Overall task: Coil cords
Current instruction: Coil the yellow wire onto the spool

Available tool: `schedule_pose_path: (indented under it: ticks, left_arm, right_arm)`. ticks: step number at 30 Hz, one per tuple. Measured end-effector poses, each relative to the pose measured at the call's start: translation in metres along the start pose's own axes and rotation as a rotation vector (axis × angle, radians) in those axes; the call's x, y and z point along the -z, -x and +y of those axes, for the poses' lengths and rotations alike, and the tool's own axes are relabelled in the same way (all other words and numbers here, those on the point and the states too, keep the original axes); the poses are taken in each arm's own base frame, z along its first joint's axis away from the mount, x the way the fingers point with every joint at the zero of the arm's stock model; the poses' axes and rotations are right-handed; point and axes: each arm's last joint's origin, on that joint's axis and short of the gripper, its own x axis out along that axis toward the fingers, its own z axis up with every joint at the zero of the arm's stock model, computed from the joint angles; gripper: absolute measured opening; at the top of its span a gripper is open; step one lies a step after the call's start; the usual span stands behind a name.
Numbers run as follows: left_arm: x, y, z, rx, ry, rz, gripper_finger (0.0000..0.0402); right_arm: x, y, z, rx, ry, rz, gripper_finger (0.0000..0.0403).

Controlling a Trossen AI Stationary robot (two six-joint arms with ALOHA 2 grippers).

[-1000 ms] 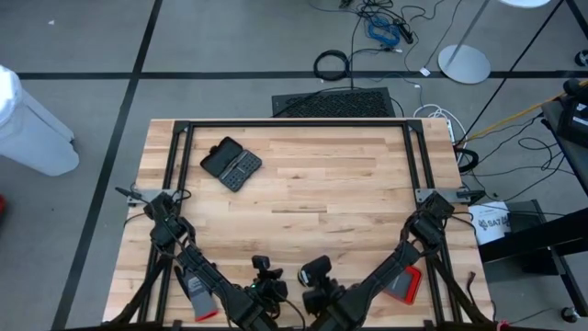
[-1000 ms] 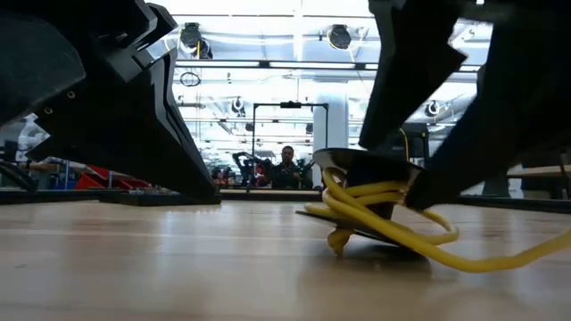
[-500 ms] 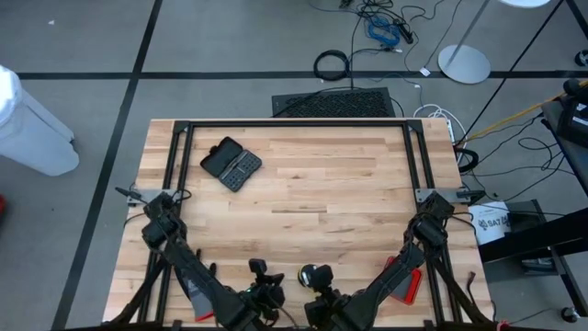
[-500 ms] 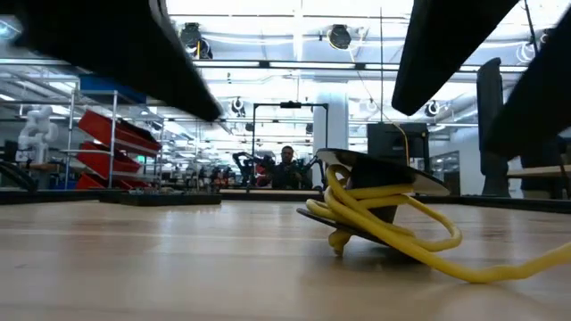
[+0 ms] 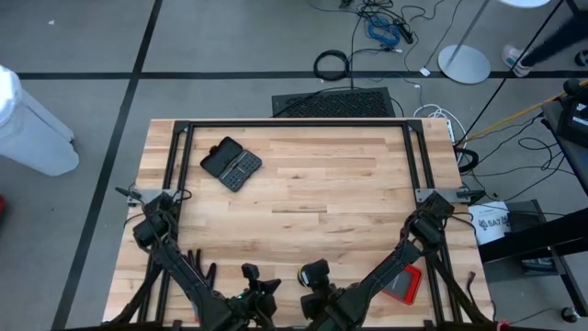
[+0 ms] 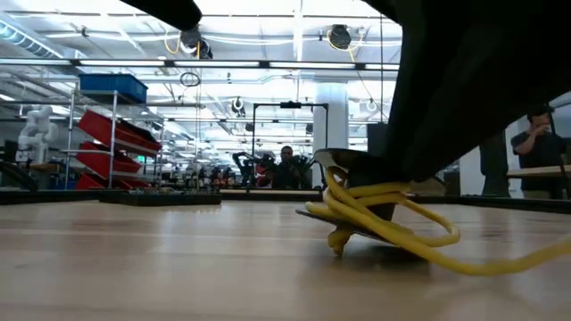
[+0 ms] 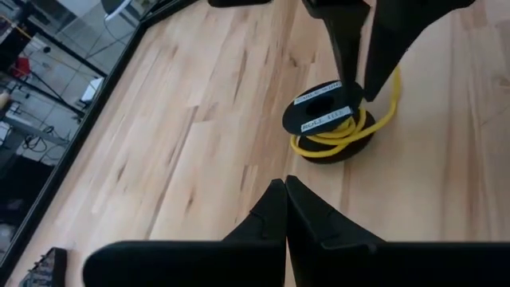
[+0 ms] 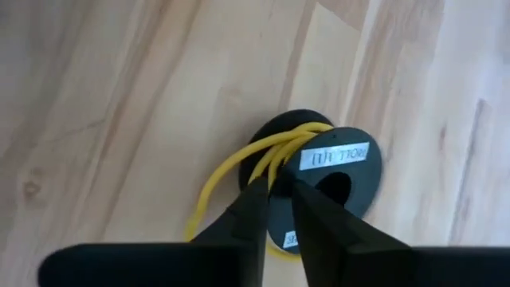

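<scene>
Both arms had drawn back toward the desk's point(image 5: 303, 198) near edge. Left end effector point(image 7: 285, 190), fingers together, faced the yellow cord point(image 7: 343, 137) from farther off; right end effector point(image 8: 272, 190), nearly closed, hovered directly over it.

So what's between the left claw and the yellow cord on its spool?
Only bare wooden table. In the left wrist view, the left claw sits shut, apart from the yellow cord, with nothing between them.
</scene>
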Motion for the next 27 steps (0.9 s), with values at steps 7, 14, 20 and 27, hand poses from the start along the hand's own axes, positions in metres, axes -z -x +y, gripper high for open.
schedule_pose_path:
  ticks: [7, 14, 20, 27]
  left_arm:
    - [0.000, 0.000, 0.000, -0.001, 0.000, 0.001, 0.0000]
    - [0.000, -0.001, 0.000, -0.002, 0.000, 0.001, 0.0000]
    - [0.000, -0.001, 0.000, -0.002, 0.000, 0.001, 0.0000]
    - [0.000, -0.001, 0.001, -0.004, 0.000, 0.002, 0.0000]
  right_arm:
    - [-0.001, -0.007, 0.000, -0.027, 0.000, -0.011, 0.0028]
    - [-0.003, -0.009, -0.003, -0.017, -0.005, -0.021, 0.0027]
    - [-0.005, -0.013, -0.009, 0.007, -0.020, -0.024, 0.0027]
    - [-0.006, -0.016, -0.016, 0.046, -0.035, -0.028, 0.0027]
